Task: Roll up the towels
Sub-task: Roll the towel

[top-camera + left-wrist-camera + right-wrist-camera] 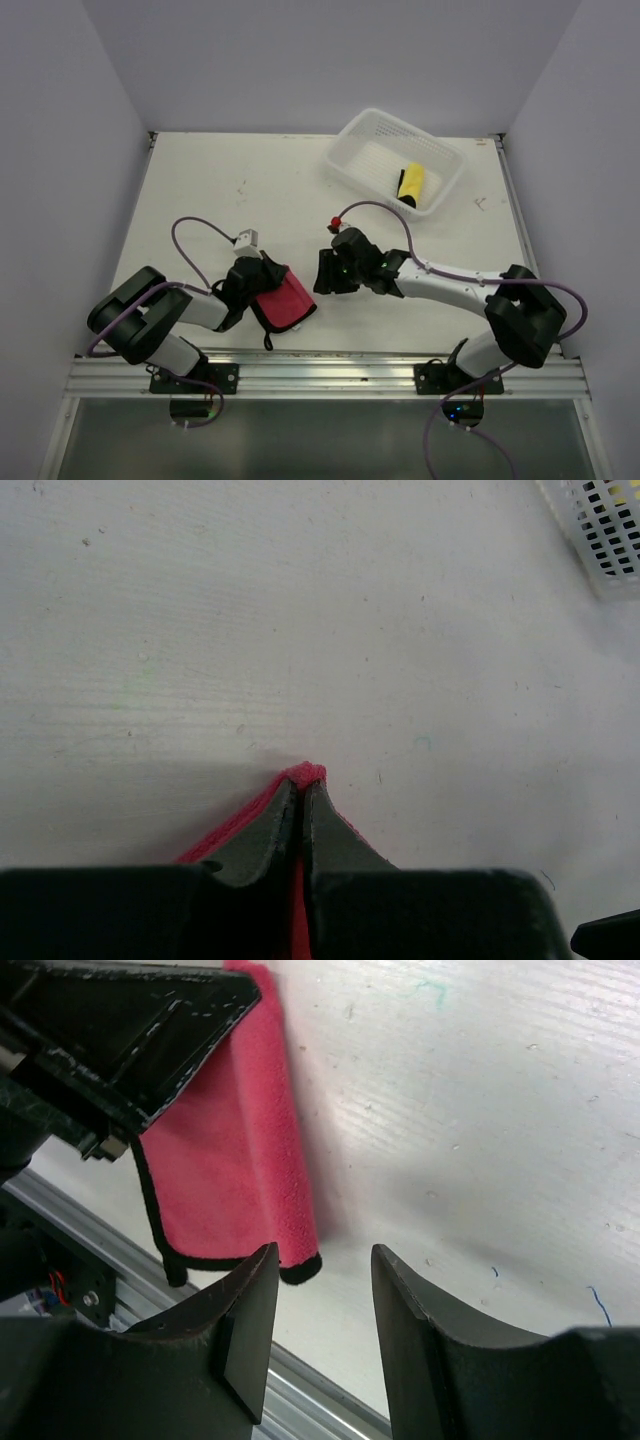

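The red towel point(286, 304) lies folded close to the near edge of the counter point(220, 190), a little left of the middle, with its black trim showing along the bottom border and a small black loop trailing toward the counter's near rail. My left claw point(268, 274) has it: in the left wrist view the two fingers point(262, 832) are pressed almost together with a thin ridge of red towel point(303, 773) pinched between their tips, so that claw is closed on the fabric at the towel's far end. From the right wrist view I see the towel point(235, 1160) from the other side, a thicker folded or rolled edge running down its right side, with the left claw point(130, 1030) sitting over its top. My right claw point(326, 272) sits just to the right of the towel, its fingers point(250, 1310) spread wide apart with bare counter between them; it holds nothing, and I cannot tell whether its left finger touches the towel's lower corner. Farther out, toward the far right corner of the counter, a white slotted basket point(348, 138) rests at an angle, and a yellow towel point(410, 182) with a dark end lies inside it.
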